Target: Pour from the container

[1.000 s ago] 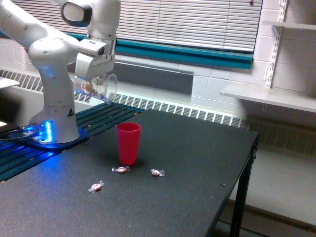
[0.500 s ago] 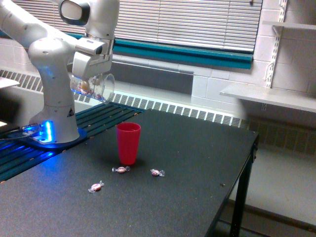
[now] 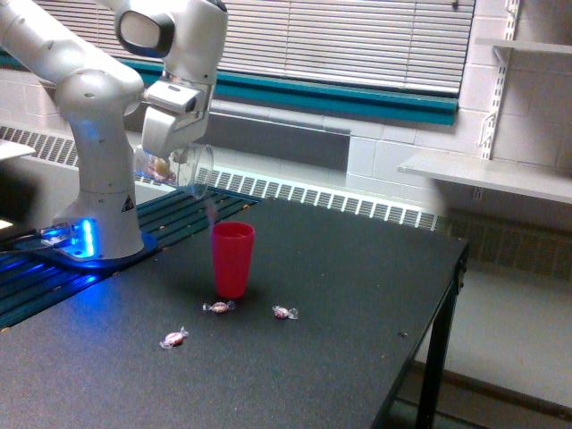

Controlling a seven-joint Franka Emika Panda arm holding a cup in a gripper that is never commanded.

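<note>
Exterior view: you see the gripper (image 3: 168, 147) closed around the container (image 3: 179, 168), fingers clamped on its clear wall.
Container place: up in the air, left of and above the red cup (image 3: 232, 259).
Tilt: mouth tipped right and down, apparently so candies fall toward the cup.
Misses: three candies (image 3: 219, 307) lie on the table (image 3: 357, 304) near it.

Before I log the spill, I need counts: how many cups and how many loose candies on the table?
Clear cup held in the gripper: 1
Red cup: 1
Loose wrapped candies on the table: 3
Total: 5
</note>
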